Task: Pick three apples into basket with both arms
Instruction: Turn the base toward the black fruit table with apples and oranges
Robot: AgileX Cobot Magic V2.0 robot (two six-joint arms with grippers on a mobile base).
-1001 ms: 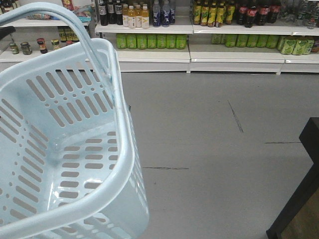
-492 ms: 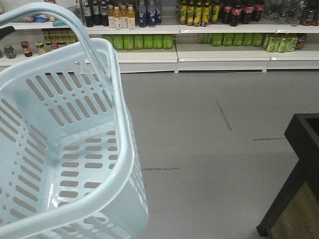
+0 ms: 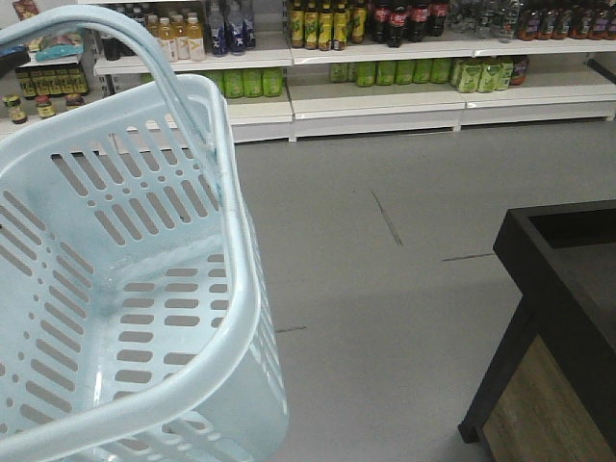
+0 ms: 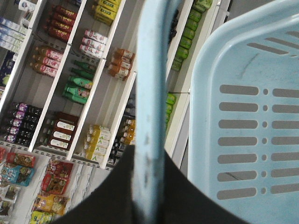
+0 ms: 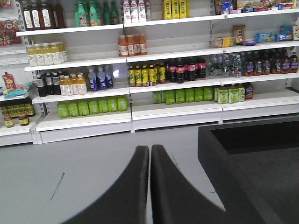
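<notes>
The basket (image 3: 239, 318) fills the near left of the front view. It is pale blue with many slots in its sides and bottom. It hangs tilted, with its open top facing the view. You can see right into it down to the slotted bottom. Its handle (image 3: 183, 106) curves up over the far left corner.

To the right of the basket's rim there is lots of open grey floor (image 3: 385, 289). A few thin dark lines (image 3: 388, 218) mark the floor. Far away, long white shelves (image 3: 375, 96) close off the back. They hold rows of bottles (image 3: 385, 72). At the near right stands a black stand (image 3: 558, 289) with a raised edge and a brown wood side. Its far left corner sticks out toward the middle. The open floor lies between that corner and the basket.

In the left wrist view, the left claw (image 4: 149, 177) is clenched around the handle (image 4: 152, 93). Black shows on both sides of the blue bar. The bar runs straight up from the claw. The basket's wall (image 4: 243, 116) is just to the right.

In the right wrist view, the right claw (image 5: 149, 151) is clenched with nothing in it. Its two black fingers (image 5: 135, 186) press flat together. It points level toward the far shelves (image 5: 173, 109), above the floor. The black stand (image 5: 247, 154) is just to its right, not touching it.
</notes>
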